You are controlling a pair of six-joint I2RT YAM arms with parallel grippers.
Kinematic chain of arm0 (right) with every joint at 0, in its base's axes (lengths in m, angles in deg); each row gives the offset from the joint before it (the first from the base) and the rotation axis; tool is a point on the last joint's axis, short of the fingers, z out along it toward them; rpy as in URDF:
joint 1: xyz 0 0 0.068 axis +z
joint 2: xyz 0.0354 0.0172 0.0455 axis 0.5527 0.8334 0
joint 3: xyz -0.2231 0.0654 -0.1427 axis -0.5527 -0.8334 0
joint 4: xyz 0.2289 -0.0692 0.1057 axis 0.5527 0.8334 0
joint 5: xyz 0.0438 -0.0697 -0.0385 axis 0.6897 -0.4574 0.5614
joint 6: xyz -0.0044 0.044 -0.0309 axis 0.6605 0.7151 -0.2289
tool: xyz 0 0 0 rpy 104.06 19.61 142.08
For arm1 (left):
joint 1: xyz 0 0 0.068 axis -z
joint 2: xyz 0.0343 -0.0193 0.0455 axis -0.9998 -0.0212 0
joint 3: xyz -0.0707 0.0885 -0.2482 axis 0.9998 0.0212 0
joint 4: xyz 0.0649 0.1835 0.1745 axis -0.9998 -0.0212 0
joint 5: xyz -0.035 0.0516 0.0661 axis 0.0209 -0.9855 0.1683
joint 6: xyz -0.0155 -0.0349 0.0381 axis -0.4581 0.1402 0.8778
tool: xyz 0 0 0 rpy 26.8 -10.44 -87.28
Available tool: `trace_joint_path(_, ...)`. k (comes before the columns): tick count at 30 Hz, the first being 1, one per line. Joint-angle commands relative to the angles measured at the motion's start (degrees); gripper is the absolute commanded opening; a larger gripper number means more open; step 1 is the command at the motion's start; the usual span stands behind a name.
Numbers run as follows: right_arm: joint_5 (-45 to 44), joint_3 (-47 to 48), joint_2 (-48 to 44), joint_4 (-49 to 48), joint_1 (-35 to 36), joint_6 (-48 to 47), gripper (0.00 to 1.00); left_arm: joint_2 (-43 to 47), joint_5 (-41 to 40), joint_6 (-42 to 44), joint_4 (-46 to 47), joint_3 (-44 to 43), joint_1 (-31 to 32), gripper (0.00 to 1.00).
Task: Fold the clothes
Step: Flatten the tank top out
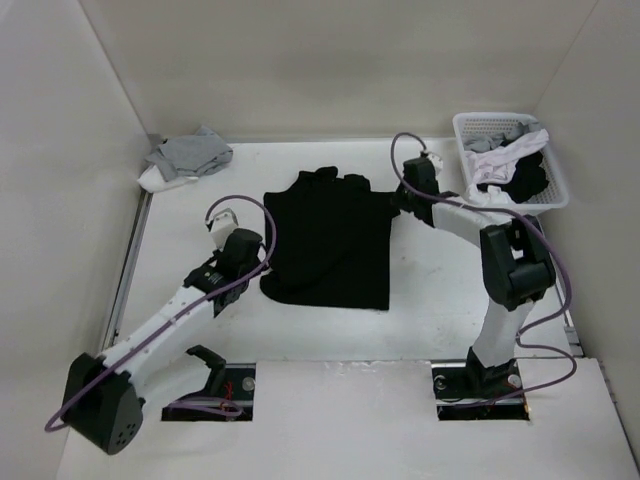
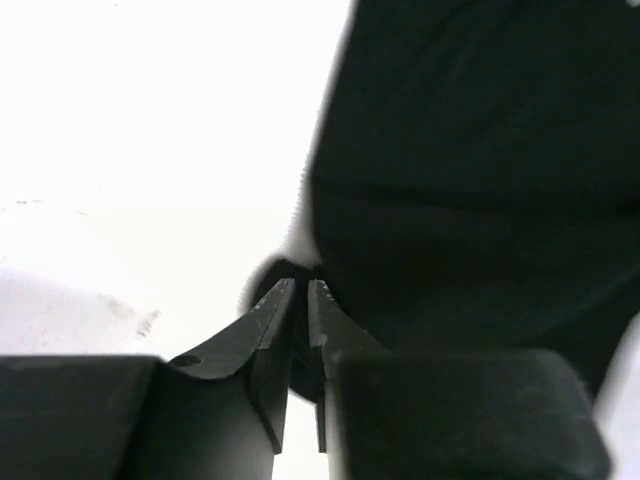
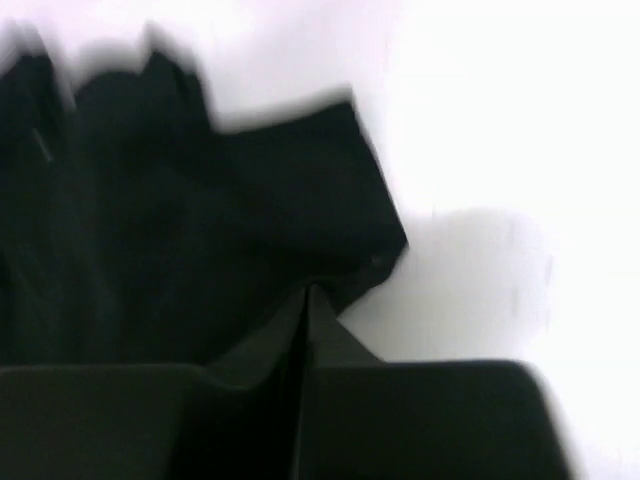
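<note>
One black T-shirt point(image 1: 330, 240) lies near the middle of the white worktop point(image 1: 430, 300). Its left, right and near edges run fairly straight, while its far edge is bunched into small peaks. One crumpled grey and white garment point(image 1: 185, 160) sits in the far left corner against the walls, well apart from the T-shirt, with bare worktop between them.

The left gripper point(image 1: 258, 262) is above the T-shirt at the lower part of its left edge. In the left wrist view its fingers point(image 2: 265, 325) stand almost together, with a little fold of black cloth beyond their tips. To the left of that edge the worktop is bare as far as the side wall.

A bare strip of worktop runs between the T-shirt's near edge and the two arm bases.

The right gripper point(image 1: 400, 196) is at the T-shirt's far right corner. In the right wrist view its fingers point(image 3: 330, 335) are pressed narrow on the hem of that corner, though the view is blurred.

To the right of the T-shirt the worktop is bare up to one white plastic basket point(image 1: 500, 118) in the far right corner. The basket holds a heap of black and white garments point(image 1: 515, 168).
</note>
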Motion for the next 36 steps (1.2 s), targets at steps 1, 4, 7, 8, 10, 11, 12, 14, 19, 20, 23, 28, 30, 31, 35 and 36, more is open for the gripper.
trace_joint_path(1,-2.57,7.81,3.31,-3.99,-3.56,0.27,0.3,-8.05,0.99,2.64,9.74,-5.41,0.25,0.21)
trace_joint_path(4,-2.92,4.84,-0.89,-4.26,-2.6,-0.69,0.53,-11.67,1.89,3.96,14.25,-7.53,3.06,0.37)
trace_joint_path(7,-3.8,-6.92,-9.41,-7.07,4.34,-0.96,0.54,-10.9,-0.66,4.4,13.38,-3.6,2.02,0.37)
trace_joint_path(8,-3.81,-11.13,-12.04,-8.2,6.18,-0.61,0.43,-9.93,-0.49,4.66,13.03,-1.41,0.88,0.37)
trace_joint_path(10,-3.89,-18.69,-16.88,-9.01,9.78,1.23,0.16,-8.43,0.47,4.23,12.33,2.73,-0.53,0.37)
trace_joint_path(11,-3.98,-21.17,-18.82,-8.75,10.93,1.85,0.08,-7.73,1.7,3.7,11.8,4.92,-1.14,0.37)
trace_joint_path(12,-4.59,-24.41,-21.45,-8.48,12.08,2.81,0.05,-7.11,3.02,2.92,11.62,6.95,-1.5,0.37)
trace_joint_path(14,-6.17,-29.34,-25.84,-7.61,13.66,3.78,0.09,-6.15,4.87,0.9,12.32,10.11,-2.11,0.38)
trace_joint_path(19,-9.52,-34.63,-30.79,-1.2,14.46,5.19,0.44,-7.36,13.99,-2.98,18.9,13.64,-4.31,0.42)
trace_joint_path(20,-9.0,-34.9,-31.05,-0.23,14.46,5.37,0.45,-8.94,16.1,-3.42,21.09,13.99,-4.92,0.42)
trace_joint_path(23,-8.11,-35.95,-31.23,0.57,14.9,6.16,0.45,-12.29,19.72,-4.21,25.93,14.61,-5.28,0.38)
trace_joint_path(28,-6.71,-37.71,-31.93,1.01,15.86,7.39,0.43,-6.43,18.94,-8.07,27.62,16.54,-4.41,0.0)
trace_joint_path(30,-6.62,-37.89,-32.19,1.1,16.48,7.39,0.43,2.69,16.23,-11.4,21.23,16.2,-2.83,0.0)
trace_joint_path(31,-6.62,-37.98,-32.37,1.01,16.66,7.39,0.43,6.74,14.39,-12.46,17.28,15.59,-1.6,0.0)
trace_joint_path(35,-6.44,-38.5,-32.81,0.48,17.27,7.3,0.44,23.97,3.59,-19.57,-4.85,10.32,6.91,0.0)
trace_joint_path(36,-6.27,-38.59,-33.07,0.48,17.62,7.3,0.46,25.66,1.12,-21.51,-9.08,9.52,9.11,0.0)
